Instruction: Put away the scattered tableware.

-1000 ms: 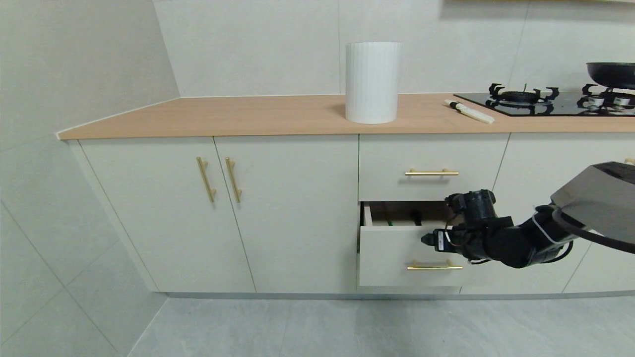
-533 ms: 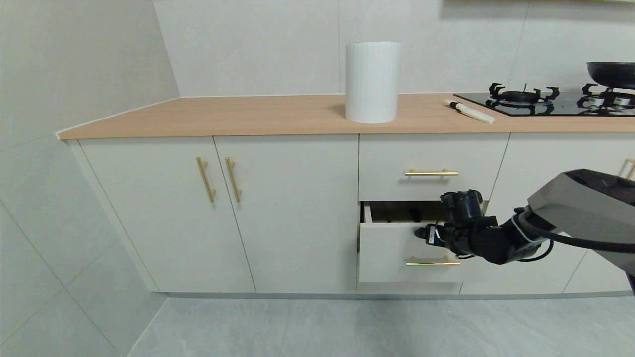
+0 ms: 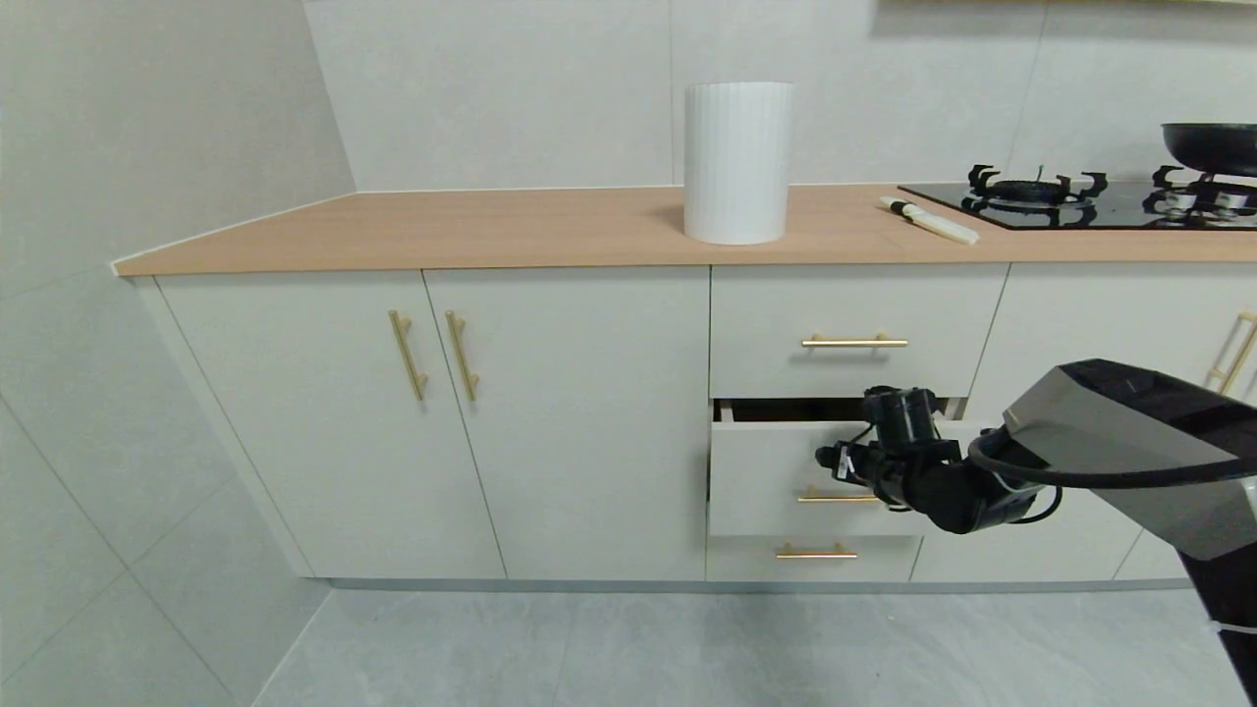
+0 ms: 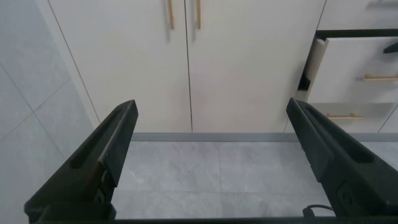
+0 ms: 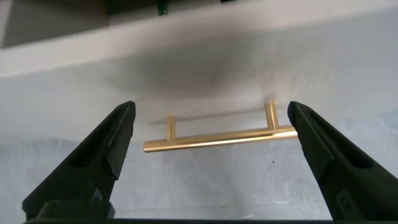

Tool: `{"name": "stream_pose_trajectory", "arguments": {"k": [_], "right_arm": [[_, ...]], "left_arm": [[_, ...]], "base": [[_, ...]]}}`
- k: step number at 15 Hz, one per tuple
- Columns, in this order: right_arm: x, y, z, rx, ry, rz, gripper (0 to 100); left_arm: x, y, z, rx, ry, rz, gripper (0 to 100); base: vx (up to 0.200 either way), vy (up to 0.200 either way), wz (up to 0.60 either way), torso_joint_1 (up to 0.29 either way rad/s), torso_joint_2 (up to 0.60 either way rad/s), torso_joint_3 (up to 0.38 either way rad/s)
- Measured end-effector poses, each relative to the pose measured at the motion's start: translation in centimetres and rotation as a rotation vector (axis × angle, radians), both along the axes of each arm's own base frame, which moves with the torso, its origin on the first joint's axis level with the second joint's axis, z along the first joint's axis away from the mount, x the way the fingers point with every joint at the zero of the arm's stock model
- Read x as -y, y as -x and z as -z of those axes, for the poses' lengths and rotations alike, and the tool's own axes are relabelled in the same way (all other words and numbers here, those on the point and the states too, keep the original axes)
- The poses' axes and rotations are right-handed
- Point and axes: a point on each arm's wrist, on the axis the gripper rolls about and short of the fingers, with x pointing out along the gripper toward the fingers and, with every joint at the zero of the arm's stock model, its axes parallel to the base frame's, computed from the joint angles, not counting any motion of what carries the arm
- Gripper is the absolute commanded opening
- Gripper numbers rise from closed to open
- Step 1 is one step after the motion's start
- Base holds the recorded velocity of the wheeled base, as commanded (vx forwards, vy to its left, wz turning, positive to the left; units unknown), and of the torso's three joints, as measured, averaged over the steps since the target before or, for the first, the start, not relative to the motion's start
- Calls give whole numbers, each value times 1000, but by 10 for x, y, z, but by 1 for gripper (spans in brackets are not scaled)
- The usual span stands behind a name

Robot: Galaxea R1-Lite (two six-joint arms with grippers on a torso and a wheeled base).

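The middle drawer (image 3: 776,471) of the white cabinet stands only a narrow gap out. My right gripper (image 3: 830,462) is at its front panel, just above the gold handle (image 3: 835,498). In the right wrist view the right gripper (image 5: 211,162) is open, its fingers spread wider than the gold handle (image 5: 217,140), with the drawer front (image 5: 249,74) close ahead. A white knife-like utensil (image 3: 928,220) lies on the wooden counter beside the stove. My left gripper (image 4: 211,162) hangs open over the floor, nothing between its fingers, and the drawer (image 4: 354,62) is off to its side.
A tall white ribbed cylinder (image 3: 737,162) stands on the counter (image 3: 442,231). A black gas stove (image 3: 1080,201) with a pan (image 3: 1213,147) is at the right. A shut top drawer (image 3: 854,329) and double doors (image 3: 432,422) face grey floor tiles.
The middle drawer has slid inward from well out to a thin gap, with my right gripper following it toward the cabinet. The bottom drawer's handle has come into sight.
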Motion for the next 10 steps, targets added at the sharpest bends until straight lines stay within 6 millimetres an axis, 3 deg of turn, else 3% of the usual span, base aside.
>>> {"name": "stream_pose_trajectory", "arguments": {"k": [10], "right_arm": [[7, -33, 17, 101, 17, 112, 100]], "left_arm": [[0, 0, 0, 0, 0, 0, 100]], "base": [[0, 0, 0, 0, 0, 0]]}}
